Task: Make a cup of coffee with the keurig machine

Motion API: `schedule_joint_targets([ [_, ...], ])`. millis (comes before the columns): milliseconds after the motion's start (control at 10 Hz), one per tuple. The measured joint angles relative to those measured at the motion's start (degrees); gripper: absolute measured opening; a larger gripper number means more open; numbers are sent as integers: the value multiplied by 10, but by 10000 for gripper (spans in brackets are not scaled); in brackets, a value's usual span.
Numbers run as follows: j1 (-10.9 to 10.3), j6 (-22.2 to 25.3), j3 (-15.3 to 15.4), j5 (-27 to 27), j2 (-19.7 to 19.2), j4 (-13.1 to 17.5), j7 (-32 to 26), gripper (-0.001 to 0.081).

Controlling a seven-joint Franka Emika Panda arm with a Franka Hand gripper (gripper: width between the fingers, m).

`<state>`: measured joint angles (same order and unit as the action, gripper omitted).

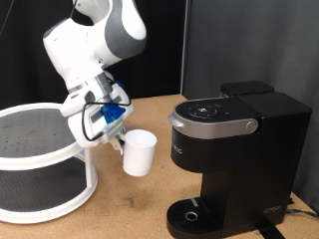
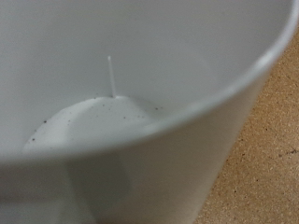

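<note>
You are looking at a brown tabletop [image 1: 150, 194] against a black backdrop. In the exterior view, the white robot arm [image 1: 95, 45] reaches down from the top left. Its gripper [image 1: 118, 136] hangs above the table, closed on the cup [image 1: 139, 152], a plain white mug. The fingers pinch the cup at the rim on its left side, and the cup tilts slightly. It appears lifted clear of the table, though you cannot be sure of that from this angle.

The keurig machine [image 1: 234, 149] stands at the right side of the tabletop, black and boxy, with a grey curved lid handle on its rounded head. Its round drip tray [image 1: 194, 214] sits at the base near the bottom edge. The cup is well apart from the tray, up and to its left.

A white two-tier round stand [image 1: 40, 164] fills the left edge, just beside the gripper.

The wrist view shows only the cup's white inside [image 2: 112, 84] very close, with small dark specks on its floor, and speckled tabletop [image 2: 266, 149] beyond.
</note>
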<state>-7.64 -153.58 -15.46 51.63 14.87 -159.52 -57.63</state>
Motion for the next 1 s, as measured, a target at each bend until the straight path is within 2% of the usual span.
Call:
schedule_joint_targets([
  [200,-12,-30,4,24,-34,0,-15,67],
  [300,-20,-42,5,53,-51,2,-37,67],
  [700,-50,-49,7,232,-104,24,-192,67],
  [1000,-58,-47,23,311,-130,45,-246,67],
])
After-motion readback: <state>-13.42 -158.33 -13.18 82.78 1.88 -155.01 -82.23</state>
